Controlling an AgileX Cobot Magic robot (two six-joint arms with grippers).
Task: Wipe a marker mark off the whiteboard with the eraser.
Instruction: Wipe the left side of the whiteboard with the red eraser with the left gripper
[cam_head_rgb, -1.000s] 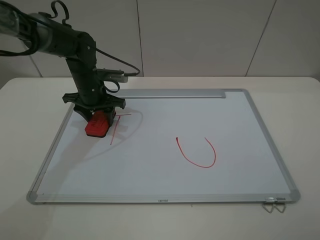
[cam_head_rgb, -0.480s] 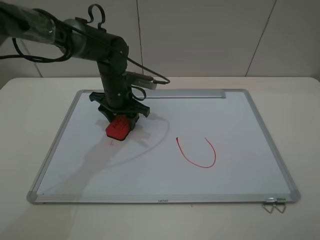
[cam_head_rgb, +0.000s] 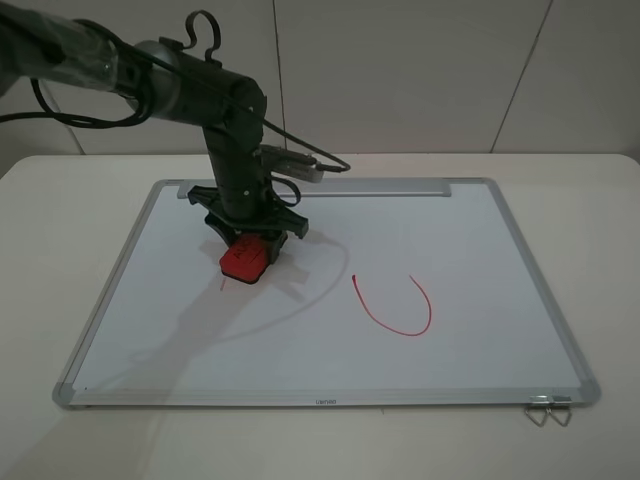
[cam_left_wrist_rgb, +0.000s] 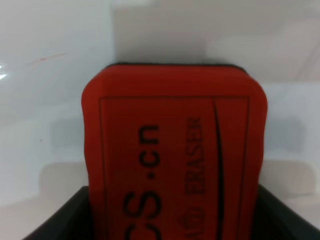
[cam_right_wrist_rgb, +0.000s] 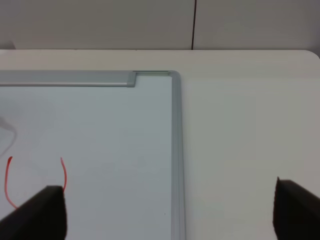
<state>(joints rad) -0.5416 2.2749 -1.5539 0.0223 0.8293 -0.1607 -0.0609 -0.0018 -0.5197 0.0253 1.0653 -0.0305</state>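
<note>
Eraser (cam_head_rgb: 246, 261) on whiteboard (cam_head_rgb: 450, 250), apparently atop mark (cam_head_rgb: 222, 284)

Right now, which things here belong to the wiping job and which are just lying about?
Job: eraser; left gripper holding it; marker mark, a short stub; whiteboard.
Lying about: red U curve; metal clip by the board's corner; right gripper, open.

1. Marker mark (cam_head_rgb: 222, 284): only a short red stub shows, left of centre beside the eraser (cam_head_rgb: 246, 260); whether more lies beneath cannot be told.
2. Left wrist view: the eraser's lettering is cut off by the frame edge.
3. Right gripper (cam_right_wrist_rgb: 170, 205): only its dark fingertips (cam_right_wrist_rgb: 45, 212) show.
4. The print on the whiteboard (cam_head_rgb: 325, 401) frame, bottom centre, is too small to read.
</note>
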